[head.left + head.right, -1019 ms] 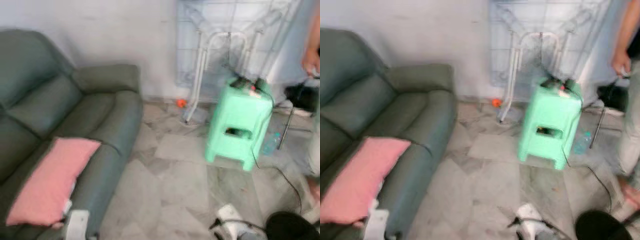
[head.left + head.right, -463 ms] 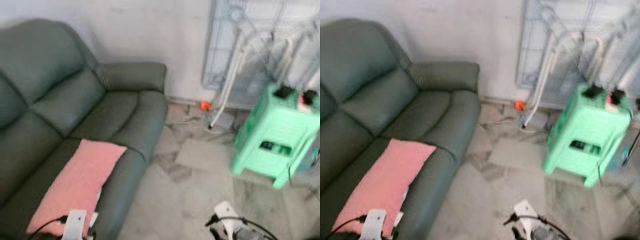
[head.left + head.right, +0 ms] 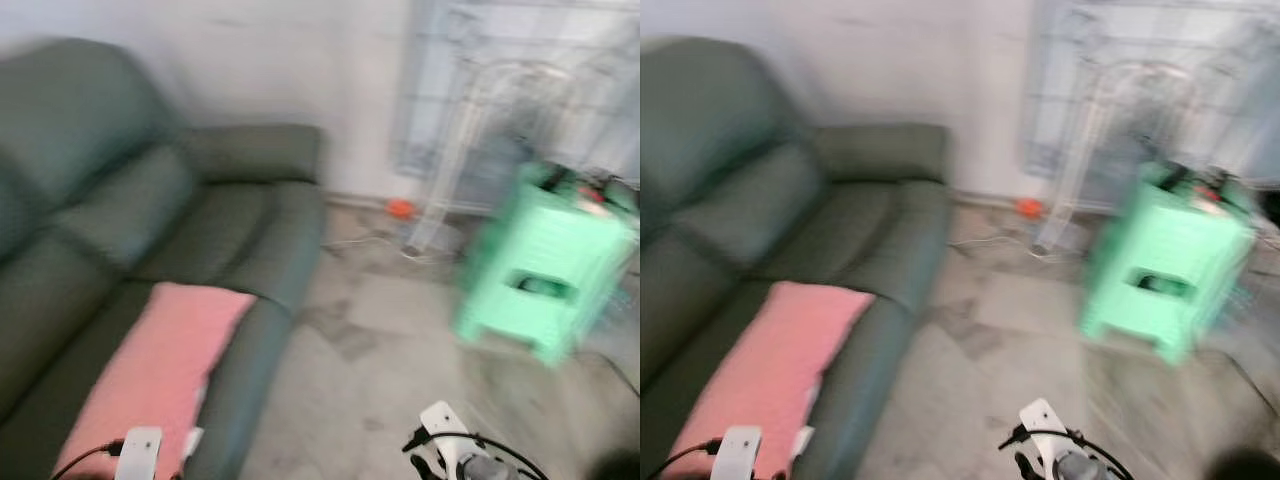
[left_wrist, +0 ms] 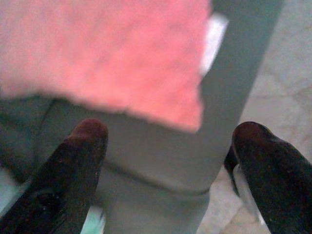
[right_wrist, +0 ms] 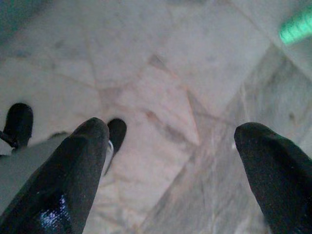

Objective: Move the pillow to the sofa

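A pink pillow point(image 3: 150, 375) lies flat on the front seat cushion of the dark green sofa point(image 3: 140, 215), at the lower left of the blurred eye views. My left arm's wrist point(image 3: 138, 450) shows at the bottom edge just in front of the pillow. In the left wrist view my left gripper point(image 4: 170, 161) is open, its fingers apart over the pillow's point(image 4: 102, 53) edge and the sofa's front point(image 4: 161, 146), holding nothing. My right gripper point(image 5: 170, 165) is open above the marble floor point(image 5: 195, 63).
A mint-green plastic stool point(image 3: 545, 265) with small items on top stands at the right. A folded table leans against the wall behind it. A small orange object point(image 3: 400, 208) and cables lie on the floor.
The camera has swung: the whole picture shifted first right, then a little left, and is now blurred. The person at the right edge has left the view. The pillow stays on the sofa.
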`<state>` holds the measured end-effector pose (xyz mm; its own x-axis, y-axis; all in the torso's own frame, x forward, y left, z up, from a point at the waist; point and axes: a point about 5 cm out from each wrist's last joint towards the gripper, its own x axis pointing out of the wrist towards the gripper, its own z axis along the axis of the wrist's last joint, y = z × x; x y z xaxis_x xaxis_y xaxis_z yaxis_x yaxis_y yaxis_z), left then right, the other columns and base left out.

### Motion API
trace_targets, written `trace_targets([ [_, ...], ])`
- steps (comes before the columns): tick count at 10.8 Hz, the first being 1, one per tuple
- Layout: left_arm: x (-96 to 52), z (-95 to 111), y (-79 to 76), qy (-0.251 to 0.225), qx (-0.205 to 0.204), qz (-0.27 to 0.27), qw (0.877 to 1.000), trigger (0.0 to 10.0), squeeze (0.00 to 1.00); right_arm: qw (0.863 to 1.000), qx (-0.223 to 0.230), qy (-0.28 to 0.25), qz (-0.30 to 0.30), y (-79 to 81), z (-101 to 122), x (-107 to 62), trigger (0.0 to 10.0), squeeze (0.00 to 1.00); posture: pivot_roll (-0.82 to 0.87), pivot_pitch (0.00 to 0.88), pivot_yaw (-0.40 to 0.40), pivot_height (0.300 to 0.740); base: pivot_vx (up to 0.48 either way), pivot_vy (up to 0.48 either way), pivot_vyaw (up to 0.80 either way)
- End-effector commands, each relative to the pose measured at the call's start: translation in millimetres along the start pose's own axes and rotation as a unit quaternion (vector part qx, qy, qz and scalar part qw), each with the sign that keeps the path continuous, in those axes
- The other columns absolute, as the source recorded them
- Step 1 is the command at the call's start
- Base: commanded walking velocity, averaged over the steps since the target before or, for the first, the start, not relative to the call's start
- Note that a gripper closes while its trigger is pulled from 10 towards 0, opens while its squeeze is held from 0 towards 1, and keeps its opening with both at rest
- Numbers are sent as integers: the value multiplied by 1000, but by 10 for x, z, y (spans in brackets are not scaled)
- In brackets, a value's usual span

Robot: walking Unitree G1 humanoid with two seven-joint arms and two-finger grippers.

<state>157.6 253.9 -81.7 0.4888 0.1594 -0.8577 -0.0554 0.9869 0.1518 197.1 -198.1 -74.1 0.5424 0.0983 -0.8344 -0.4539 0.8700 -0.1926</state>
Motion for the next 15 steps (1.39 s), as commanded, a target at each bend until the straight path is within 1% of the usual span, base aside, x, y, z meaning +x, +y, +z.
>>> trace_targets([
  [1, 5, 57, 6, -11, -9, -1, 1000, 10000, 0, 1000, -1, -3, -4, -22, 28, 2, 10000, 0, -171, 0, 33, 740, 0, 0, -788],
  [6, 4, 51, 12, -8, -7, 1, 1000, 10000, 0, 1000, 0, 1, -5, -28, 6, -3, 10000, 0, -176, 0, 31, 740, 0, 0, -788],
  [8, 4, 35, 1, -6, -20, 1, 1000, 10000, 0, 1000, 0, 6, -7, -30, -14, -5, 10000, 0, -173, 0, 32, 740, 0, 0, -788],
  [15, 4, 35, -4, -5, -11, -5, 1000, 10000, 0, 1000, 5, 9, -8, -25, -18, -4, 10000, 0, -174, 0, 36, 740, 0, 0, -788],
])
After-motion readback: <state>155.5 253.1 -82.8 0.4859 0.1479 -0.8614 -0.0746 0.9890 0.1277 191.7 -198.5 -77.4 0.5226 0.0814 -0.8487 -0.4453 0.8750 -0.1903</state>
